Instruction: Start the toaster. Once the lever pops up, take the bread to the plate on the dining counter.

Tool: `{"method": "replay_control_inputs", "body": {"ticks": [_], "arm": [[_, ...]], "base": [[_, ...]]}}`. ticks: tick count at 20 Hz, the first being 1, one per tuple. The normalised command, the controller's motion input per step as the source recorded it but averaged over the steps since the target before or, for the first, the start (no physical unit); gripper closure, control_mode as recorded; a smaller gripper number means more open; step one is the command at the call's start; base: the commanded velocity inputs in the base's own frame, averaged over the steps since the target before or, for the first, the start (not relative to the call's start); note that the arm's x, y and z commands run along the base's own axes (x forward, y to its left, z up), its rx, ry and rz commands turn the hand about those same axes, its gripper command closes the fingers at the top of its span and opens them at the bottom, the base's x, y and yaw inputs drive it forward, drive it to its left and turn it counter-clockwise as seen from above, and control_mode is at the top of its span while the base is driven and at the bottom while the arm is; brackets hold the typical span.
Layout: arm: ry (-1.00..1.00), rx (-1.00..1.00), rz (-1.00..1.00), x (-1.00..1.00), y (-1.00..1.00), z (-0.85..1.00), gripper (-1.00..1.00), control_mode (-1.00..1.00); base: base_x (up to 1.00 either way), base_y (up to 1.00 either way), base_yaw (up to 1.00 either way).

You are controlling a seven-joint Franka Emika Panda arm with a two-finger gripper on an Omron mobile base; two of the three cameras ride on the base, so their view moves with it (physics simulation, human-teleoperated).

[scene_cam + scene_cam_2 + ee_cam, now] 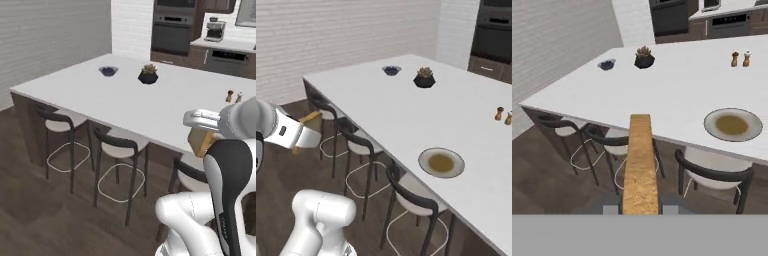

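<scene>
The gripper (640,207) is clamping the bread (640,160), which is standing on edge between the two fingertips so that the hand view is looking straight along its golden crust. In the left base view the bread (201,141) is showing as a tan wedge under the white hand, and in the right base view it is poking out beyond the wrist above the stools (358,145).

The bread is riding in the air short of the counter (677,95), over the floor beside the stools (not yet above the white top). The plate (733,124) is sitting near the counter's closer edge, off to the right of the bread in the hand view, and nothing is lying on it. Farther back on the counter a dark potted plant (644,58) and a small bowl (606,64) are standing apart from it, with two shakers (740,59) toward the right.

Judging by the slice already being in the grip here at the island, the toaster part is looking finished. What is remaining is carrying the bread over the plate, lowering it flat and letting go.
</scene>
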Motion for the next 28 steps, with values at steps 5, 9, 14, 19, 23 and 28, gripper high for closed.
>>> {"method": "replay_control_inputs", "body": {"ticks": [5,9,14,19,23,28], "arm": [[0.00,0.00,0.00,0.00,0.00,0.00,1.00,1.00],[0.00,0.00,0.00,0.00,0.00,0.00,1.00,1.00],[0.00,0.00,0.00,0.00,0.00,0.00,1.00,1.00],[0.00,0.00,0.00,0.00,0.00,0.00,1.00,1.00],[0.00,0.00,0.00,0.00,0.00,0.00,1.00,1.00],[0.00,0.00,0.00,0.00,0.00,0.00,1.00,1.00]], "base": [[0.49,0.31,-0.62],[0.53,0.27,-0.62],[0.57,0.13,-0.59],[0.59,0.00,-0.53],[0.65,0.00,-0.34],[0.77,0.00,-0.25]]}}
